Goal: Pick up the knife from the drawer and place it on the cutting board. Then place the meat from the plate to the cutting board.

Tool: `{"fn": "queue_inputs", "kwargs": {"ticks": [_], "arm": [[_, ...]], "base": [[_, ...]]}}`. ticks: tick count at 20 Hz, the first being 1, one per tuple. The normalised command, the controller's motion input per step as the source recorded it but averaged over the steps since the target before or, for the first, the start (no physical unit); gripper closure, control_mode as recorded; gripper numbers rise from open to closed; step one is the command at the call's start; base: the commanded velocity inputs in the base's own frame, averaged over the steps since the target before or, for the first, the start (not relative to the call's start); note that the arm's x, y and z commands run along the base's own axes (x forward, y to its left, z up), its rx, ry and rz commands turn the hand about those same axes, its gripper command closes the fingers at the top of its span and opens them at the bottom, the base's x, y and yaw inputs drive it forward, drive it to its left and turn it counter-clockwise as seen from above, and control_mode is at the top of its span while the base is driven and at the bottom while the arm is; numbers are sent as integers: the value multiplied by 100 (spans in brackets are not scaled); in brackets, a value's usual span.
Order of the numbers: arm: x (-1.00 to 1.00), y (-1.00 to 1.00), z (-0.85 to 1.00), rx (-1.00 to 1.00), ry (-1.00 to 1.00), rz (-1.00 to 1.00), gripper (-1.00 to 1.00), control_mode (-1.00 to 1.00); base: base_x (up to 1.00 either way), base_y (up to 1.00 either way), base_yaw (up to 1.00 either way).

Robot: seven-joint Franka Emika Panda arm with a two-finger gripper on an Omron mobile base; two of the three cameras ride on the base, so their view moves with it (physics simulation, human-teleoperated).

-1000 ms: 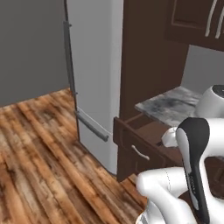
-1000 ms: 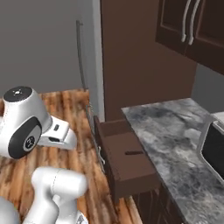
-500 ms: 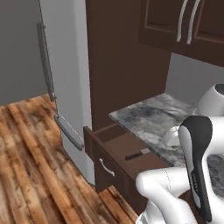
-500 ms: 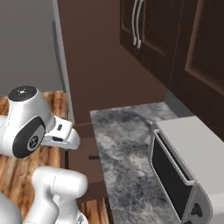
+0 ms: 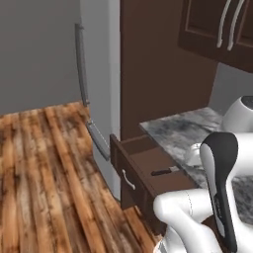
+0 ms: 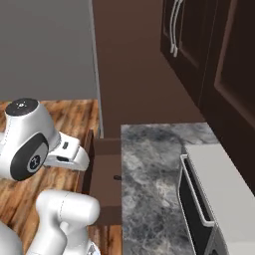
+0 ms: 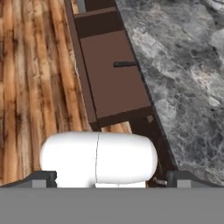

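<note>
The drawer stands pulled open under the counter's edge, a shallow dark brown box that also shows in the left base view and the right base view. Inside it lies the knife, its black handle pointing out from the counter side; the left base view gives the knife with a bit of silver blade. My gripper hovers above and short of the drawer, open, with nothing between its fingertips. The cutting board, the plate and the meat are out of view.
A grey fridge with a long handle stands left of the drawer. The marble counter runs beside it, with a white appliance on it. Dark upper cabinets hang above. Wooden floor lies to the left.
Both base views have swung as the base drove, so the whole scene shifted; the white appliance and more counter came into the right view. The drawer stays open and the gripper stays open.
</note>
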Motion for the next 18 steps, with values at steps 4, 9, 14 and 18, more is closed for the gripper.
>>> {"fn": "queue_inputs", "kwargs": {"ticks": [4,9,14,18], "arm": [[0,0,0,0,0,0,-100,100],[0,0,0,0,0,0,-100,100],[44,0,-25,0,1,20,-100,-100],[35,0,-32,2,0,12,-100,-100]], "base": [[37,-34,39],[52,0,34],[12,0,6],[0,0,0]]}}
